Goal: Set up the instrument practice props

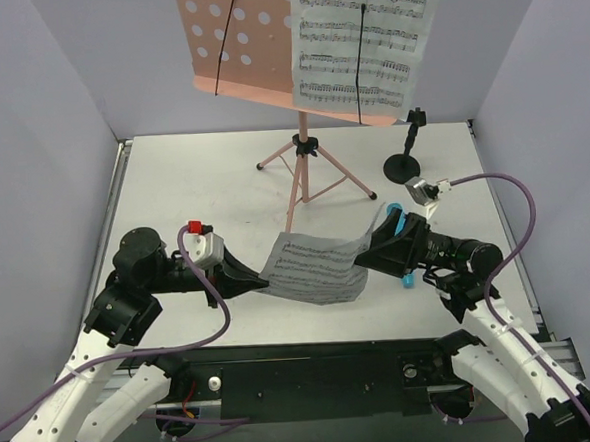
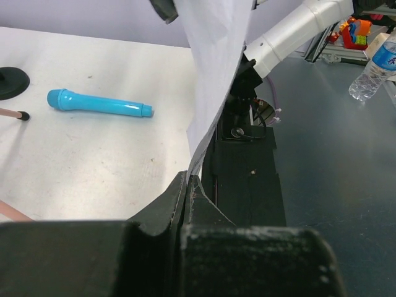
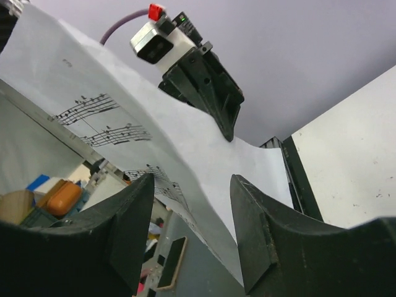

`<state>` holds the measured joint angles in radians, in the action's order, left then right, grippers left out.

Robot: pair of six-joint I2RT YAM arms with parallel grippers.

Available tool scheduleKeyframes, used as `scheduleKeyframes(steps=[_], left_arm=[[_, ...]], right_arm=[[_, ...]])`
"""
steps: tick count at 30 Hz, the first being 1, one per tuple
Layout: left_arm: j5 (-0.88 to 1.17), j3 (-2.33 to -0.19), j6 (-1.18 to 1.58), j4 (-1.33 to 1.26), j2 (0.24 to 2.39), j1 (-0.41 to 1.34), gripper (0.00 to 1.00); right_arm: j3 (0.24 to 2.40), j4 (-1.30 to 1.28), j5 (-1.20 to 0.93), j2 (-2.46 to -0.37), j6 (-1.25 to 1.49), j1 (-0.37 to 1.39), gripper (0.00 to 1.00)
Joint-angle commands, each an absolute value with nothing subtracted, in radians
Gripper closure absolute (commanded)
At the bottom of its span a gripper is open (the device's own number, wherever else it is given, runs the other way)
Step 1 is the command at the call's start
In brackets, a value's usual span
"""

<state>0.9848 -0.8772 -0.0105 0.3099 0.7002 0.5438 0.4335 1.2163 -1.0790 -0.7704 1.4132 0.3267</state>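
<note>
- We see the left gripper (image 1: 257,283) clamped shut on the left edge of a sheet of music (image 1: 313,268), which hangs curved above the near middle of the desk (image 1: 173,188).
- The right gripper (image 1: 369,252) meets the same sheet from the right with its jaws parted about halfway. From its wrist view the paper runs across the gap, and we cannot tell whether either finger touches it.
- At the far middle stands the pink music stand (image 1: 257,83), upright on its tripod legs.
- A second sheet (image 1: 364,36) rests on the right half of that stand, held by a thin black clip.
- The blue microphone (image 2: 99,104) lies flat on the desk on the right, partly under the right arm.
- The black mic stand (image 1: 403,165) stands upright at the far right, just beside the tripod's right leg.
</note>
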Motion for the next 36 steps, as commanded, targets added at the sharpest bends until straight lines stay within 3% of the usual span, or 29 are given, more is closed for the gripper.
scheduleKeyframes(steps=[1,5,13,17,20,26,27,28,31,32,36], left_arm=[[1.014,-0.900,-0.006,0.265,0.690,0.528,1.00],[1.017,-0.896,0.023,0.242,0.695,0.523,1.00],[1.015,-0.881,0.067,0.184,0.699,0.511,1.00],[1.017,-0.867,0.093,0.147,0.698,0.508,1.00],[1.019,-0.851,0.115,0.123,0.701,0.508,1.00],[1.037,-0.830,0.159,0.063,0.712,0.508,0.98],[1.035,-0.830,0.163,0.058,0.712,0.508,0.93],[1.034,-0.827,0.167,0.058,0.710,0.508,0.79],[1.042,-0.816,0.212,-0.036,0.701,0.508,0.54],[1.046,-0.805,0.250,-0.060,0.696,0.508,0.32],[1.043,-0.755,0.424,-0.286,0.696,0.509,0.23]], right_arm=[[0.488,1.076,-1.141,-0.663,1.220,0.319,0.51],[0.505,0.928,-1.154,-0.606,1.131,0.321,0.50],[0.506,0.891,-1.163,-0.584,1.100,0.319,0.50],[0.509,0.876,-1.151,-0.575,1.082,0.319,0.62],[0.511,0.858,-1.121,-0.568,1.062,0.319,0.82],[0.517,0.848,-1.045,-0.564,1.031,0.321,1.00],[0.518,0.848,-1.039,-0.565,1.026,0.322,1.00],[0.522,0.847,-1.040,-0.568,1.020,0.321,1.00],[0.547,0.813,-1.066,-0.566,0.997,0.321,1.00],[0.554,0.796,-1.081,-0.563,0.985,0.321,1.00],[0.575,0.776,-1.114,-0.546,0.974,0.325,1.00]])
